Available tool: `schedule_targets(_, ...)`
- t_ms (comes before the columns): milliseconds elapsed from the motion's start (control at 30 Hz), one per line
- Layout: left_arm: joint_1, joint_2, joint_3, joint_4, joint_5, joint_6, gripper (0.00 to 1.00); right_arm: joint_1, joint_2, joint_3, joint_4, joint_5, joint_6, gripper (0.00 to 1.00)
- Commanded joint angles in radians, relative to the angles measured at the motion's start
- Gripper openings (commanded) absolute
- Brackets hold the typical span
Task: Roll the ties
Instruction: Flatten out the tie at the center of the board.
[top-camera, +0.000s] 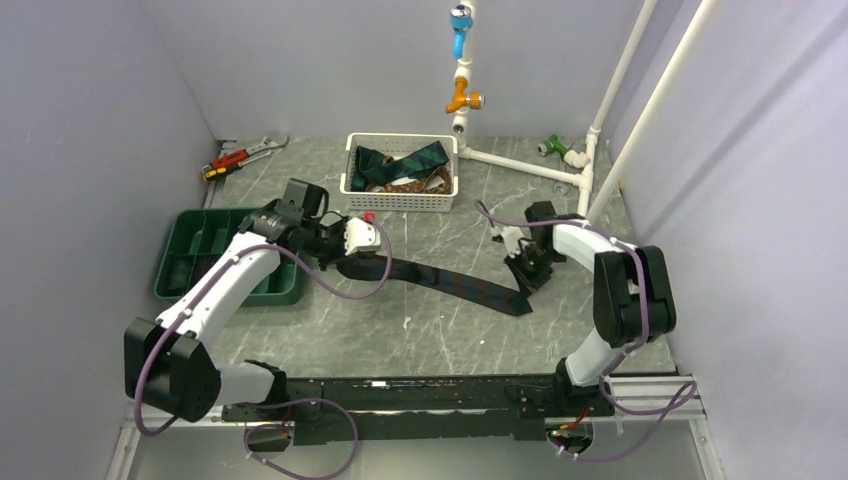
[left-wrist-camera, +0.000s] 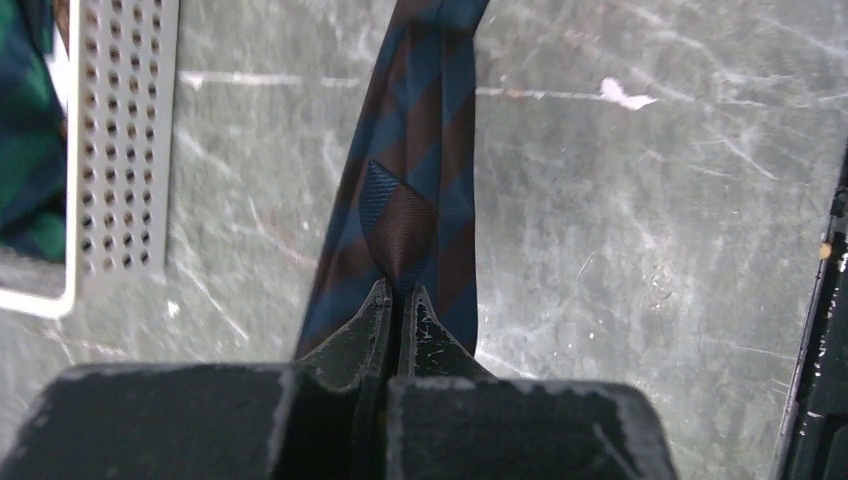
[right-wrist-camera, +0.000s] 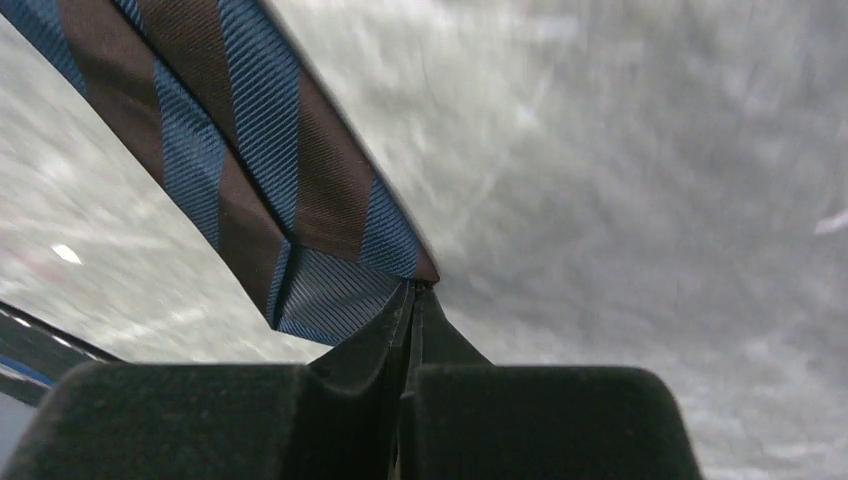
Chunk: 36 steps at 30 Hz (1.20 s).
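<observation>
Left fingers (left-wrist-camera: 378, 315), right fingers (right-wrist-camera: 395, 325) each clamp an end of one tie (top-camera: 450, 278). Nothing rolled yet, I judge; basket ties (top-camera: 425, 155) wait.

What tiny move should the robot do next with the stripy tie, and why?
Probably draw the right end effector to the right to pull the striped tie straight, then let go. It is shut on one end and the left end effector is shut on the other. The tie lies stretched out on the table, so no roll has started yet.
</observation>
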Motion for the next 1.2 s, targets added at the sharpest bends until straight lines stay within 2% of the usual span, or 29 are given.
schedule_targets(0,0.129,0.031,0.084,0.015,0.024,-0.052,0.0,-0.062,-0.089,-0.088,-0.079,0.141,-0.229,0.0)
schedule_targets(267,0.543,0.016,0.271,-0.129,-0.004,0.274,0.0,-0.27,-0.147,-0.144,-0.076,0.216,-0.413,0.0)
schedule_targets(333,0.6,0.062,0.365,-0.145,-0.009,0.315,0.0,-0.313,-0.152,-0.131,-0.085,0.218,-0.452,0.0)
schedule_targets(400,0.591,0.093,0.442,-0.21,0.019,0.368,0.0,-0.34,-0.143,-0.11,-0.1,0.214,-0.476,0.0)
schedule_targets(500,0.423,0.083,0.412,-0.166,0.007,0.31,0.0,-0.347,-0.128,-0.057,-0.131,0.177,-0.471,0.0)
schedule_targets(533,0.305,0.074,0.372,-0.136,-0.008,0.294,0.0,-0.347,-0.122,-0.036,-0.146,0.144,-0.461,0.0)
schedule_targets(633,0.064,0.067,0.212,0.047,-0.054,0.176,0.0,-0.347,-0.099,0.033,-0.193,0.086,-0.423,0.0)
schedule_targets(733,-0.128,0.166,0.13,0.204,-0.113,0.056,0.0,-0.347,-0.092,0.094,-0.237,0.045,-0.39,0.0)
schedule_targets(767,-0.176,0.217,0.137,0.22,-0.134,0.013,0.0,-0.348,-0.089,0.118,-0.254,0.029,-0.376,0.09)
schedule_targets(933,-0.32,0.406,0.164,0.363,-0.185,-0.09,0.0,-0.352,-0.118,0.221,-0.365,-0.079,-0.298,0.41)
schedule_targets(1033,-0.382,0.486,0.191,0.396,-0.194,-0.078,0.01,-0.352,-0.138,0.245,-0.411,-0.153,-0.23,0.45)
schedule_targets(1167,-0.448,0.564,0.23,0.416,-0.27,-0.038,0.0,-0.352,-0.146,0.253,-0.445,-0.261,-0.151,0.42)
